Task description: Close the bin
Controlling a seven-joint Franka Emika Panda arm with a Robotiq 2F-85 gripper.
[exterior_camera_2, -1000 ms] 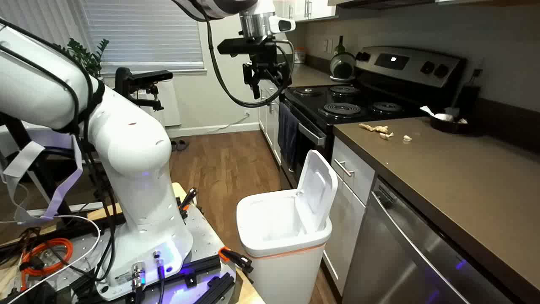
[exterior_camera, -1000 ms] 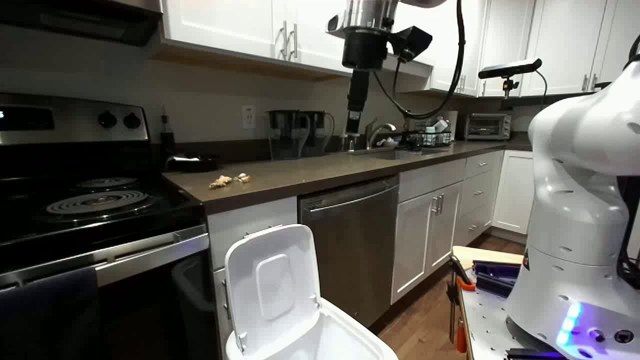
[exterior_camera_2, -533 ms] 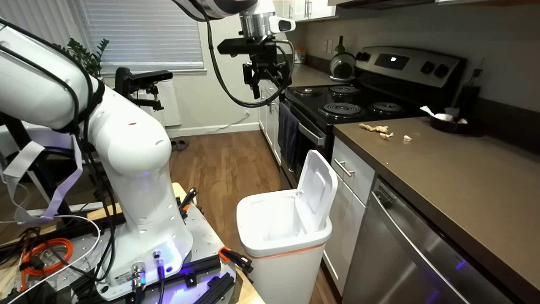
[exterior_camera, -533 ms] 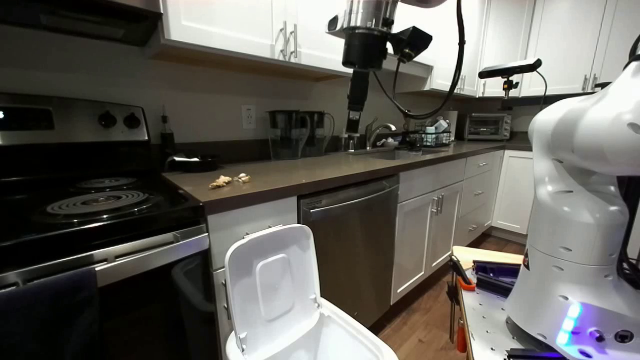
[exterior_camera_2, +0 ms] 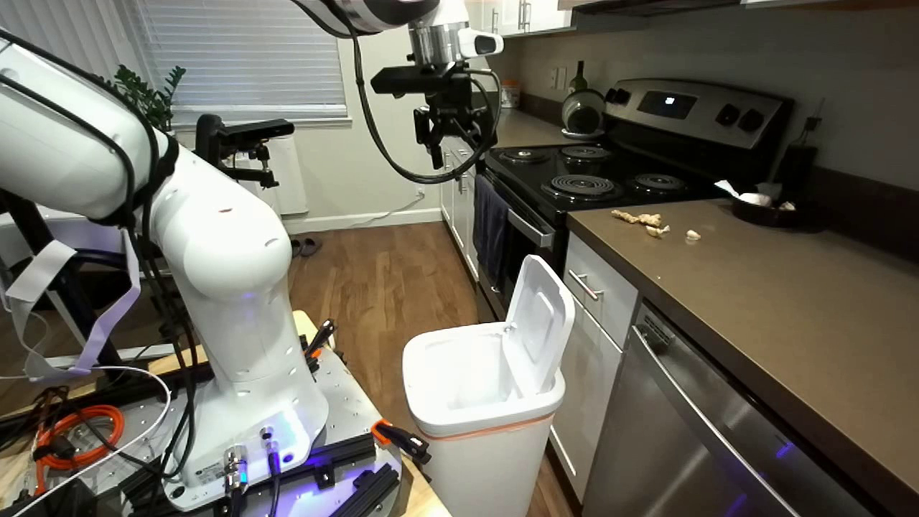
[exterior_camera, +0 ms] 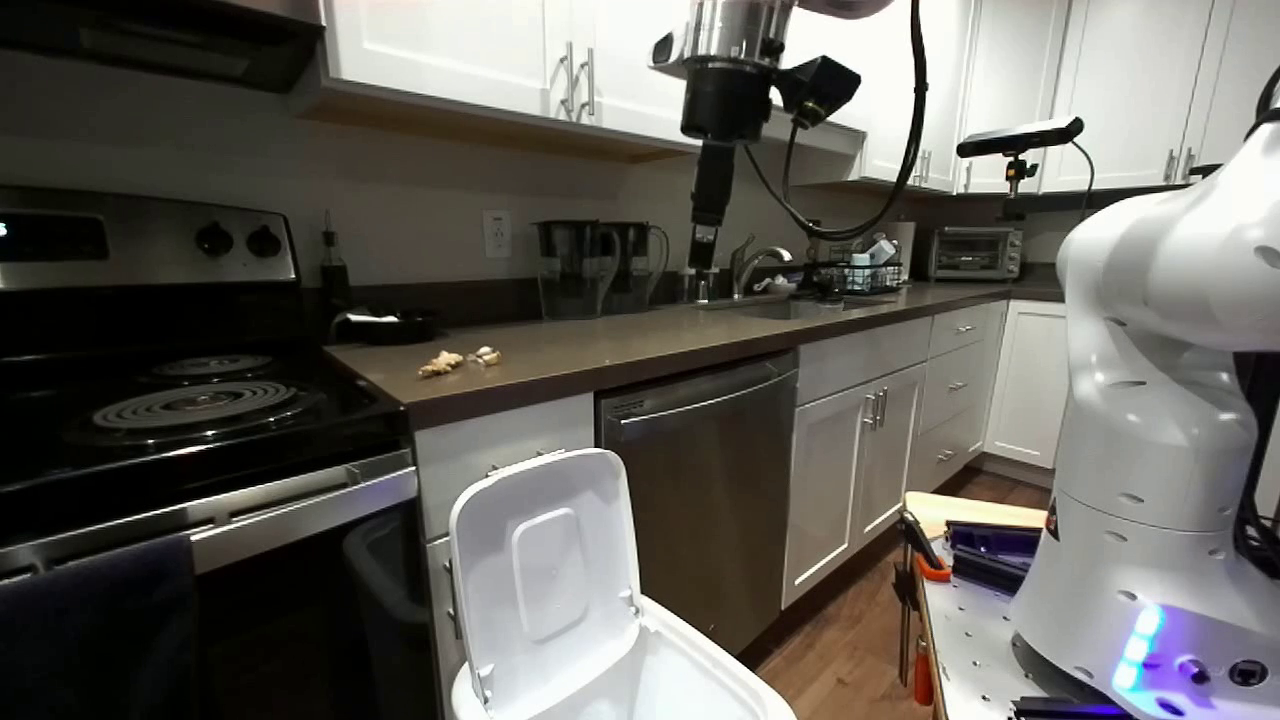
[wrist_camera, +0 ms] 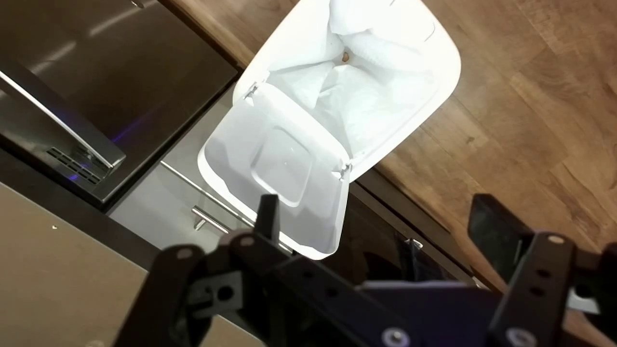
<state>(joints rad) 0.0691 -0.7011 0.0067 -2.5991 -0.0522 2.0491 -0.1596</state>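
Observation:
The white bin (exterior_camera: 715, 652) stands on the floor by the cabinets; its body also shows in an exterior view (exterior_camera_2: 488, 463) and from above in the wrist view (wrist_camera: 446, 79). Its hinged lid (exterior_camera: 548, 560) stands raised, leaning back toward the cabinet and leaving the bin's mouth uncovered. The lid's inner face shows in an exterior view (exterior_camera_2: 543, 323) and in the wrist view (wrist_camera: 284, 166). A white liner is inside the bin. My gripper (wrist_camera: 375, 217) is open and empty, pointing down, well above the bin and touching nothing. It also shows in both exterior views (exterior_camera: 704, 245) (exterior_camera_2: 436, 147).
A stove (exterior_camera_2: 581, 169) with an oven handle (exterior_camera_2: 530, 228) and a hanging dark towel (exterior_camera_2: 490, 224) is beside the bin. The counter (exterior_camera_2: 754, 287) edge, a drawer handle (exterior_camera_2: 585, 284) and the dishwasher (exterior_camera_2: 689, 424) lie behind and beside the lid. The robot's table (exterior_camera_2: 352, 402) is opposite.
My gripper has shifted very slightly to the left in an exterior view. The bin and its raised lid have not moved.

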